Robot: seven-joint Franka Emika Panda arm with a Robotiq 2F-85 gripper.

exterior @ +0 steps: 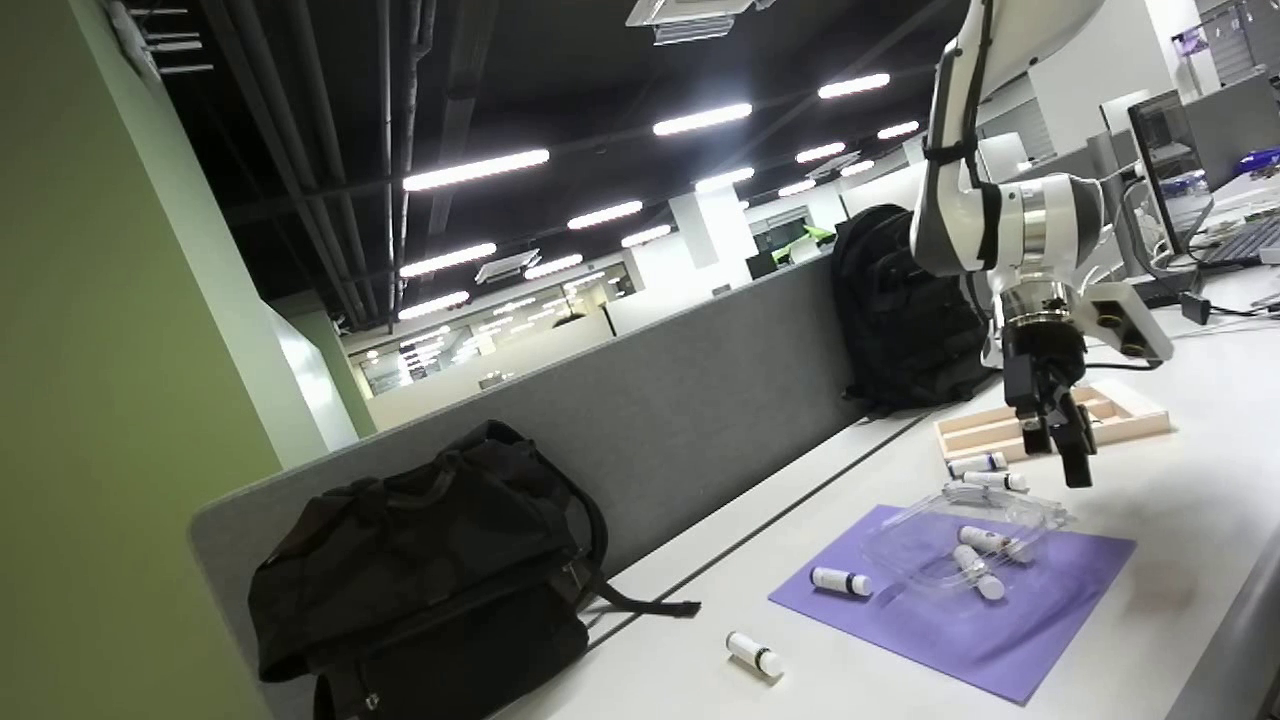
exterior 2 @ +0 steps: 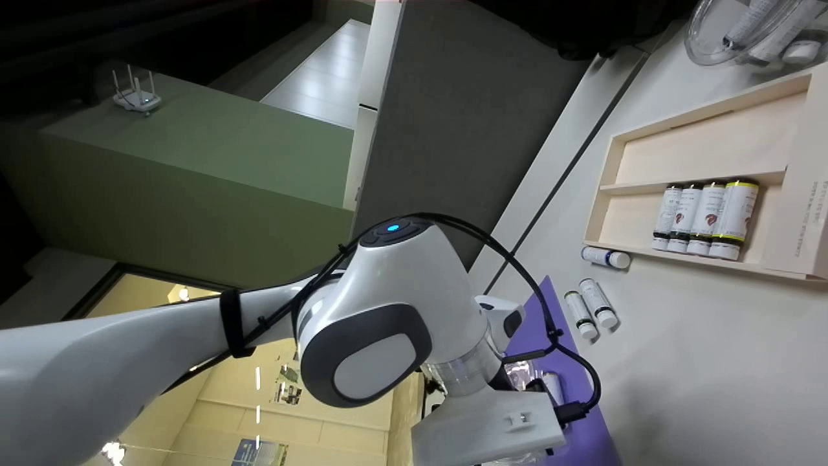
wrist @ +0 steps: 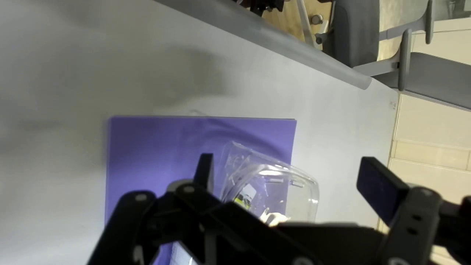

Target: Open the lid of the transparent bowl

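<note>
The transparent bowl (exterior: pixel 905 560) stands on a purple sheet on the desk. White bottles (exterior: pixel 985 542) show through its clear wall. It also appears in the wrist view (wrist: pixel 311 184), partly covered by the gripper. I cannot tell its lid apart from its body. In an exterior view only glints of it (exterior 2: pixel 519 372) show behind the arm. My gripper (exterior: pixel 1057 455) is open and empty, fingers pointing down, above the bowl's edge nearer the wooden tray. In the wrist view the gripper's fingertips (wrist: pixel 288 163) are wide apart, with the bowl showing between them.
The purple sheet (exterior: pixel 1000 655) lies under the bowl. Loose bottles (exterior: pixel 840 582) lie on the sheet and desk. A wooden tray (exterior 2: pixel 711 145) holds several bottles. Another clear container (exterior 2: pixel 702 48) stands beyond it. A black backpack (exterior: pixel 430 570) leans on a grey partition (exterior: pixel 700 430).
</note>
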